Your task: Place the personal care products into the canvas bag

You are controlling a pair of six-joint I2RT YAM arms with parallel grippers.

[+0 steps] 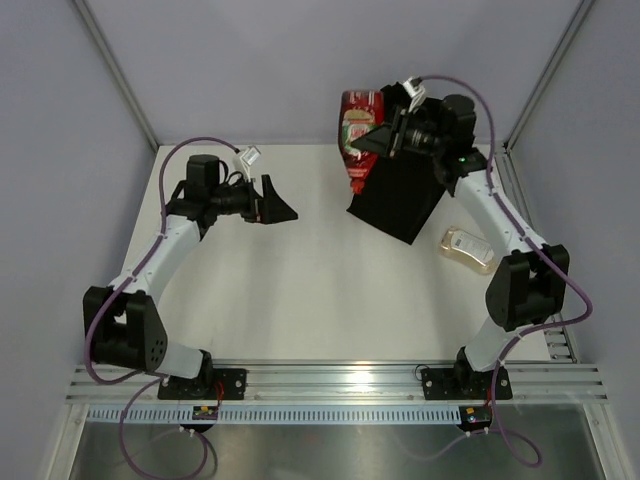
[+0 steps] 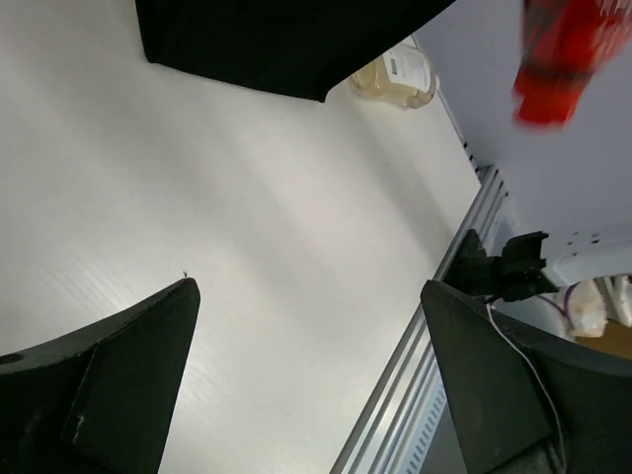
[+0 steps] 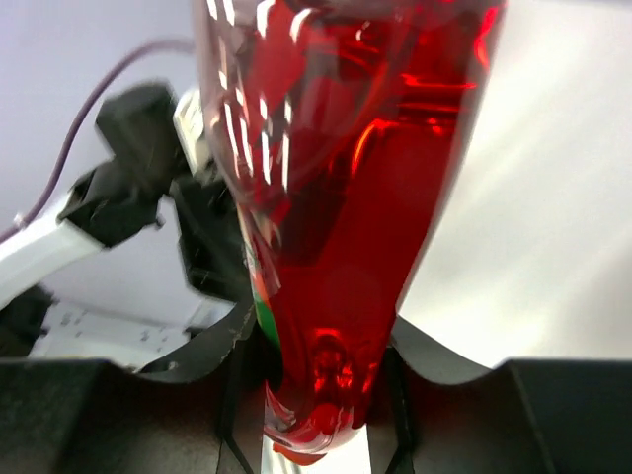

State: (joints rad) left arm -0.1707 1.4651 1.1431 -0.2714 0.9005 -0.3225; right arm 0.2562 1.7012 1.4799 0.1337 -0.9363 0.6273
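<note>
My right gripper (image 1: 386,140) is shut on a red tube (image 1: 358,138) and holds it in the air above the far left corner of the black canvas bag (image 1: 400,195). In the right wrist view the red tube (image 3: 346,197) fills the frame, with its middle pinched in my right gripper (image 3: 321,365). A beige bottle (image 1: 468,249) lies flat on the table just right of the bag. My left gripper (image 1: 280,210) hovers open and holds nothing, well left of the bag. The left wrist view shows my left gripper (image 2: 308,296) wide apart, the bag (image 2: 276,39), the beige bottle (image 2: 400,79) and the red tube (image 2: 558,59).
White table (image 1: 300,290) with grey walls on three sides. An aluminium rail (image 1: 340,380) runs along the near edge, carrying both arm bases. The left arm (image 3: 128,188) shows behind the tube in the right wrist view.
</note>
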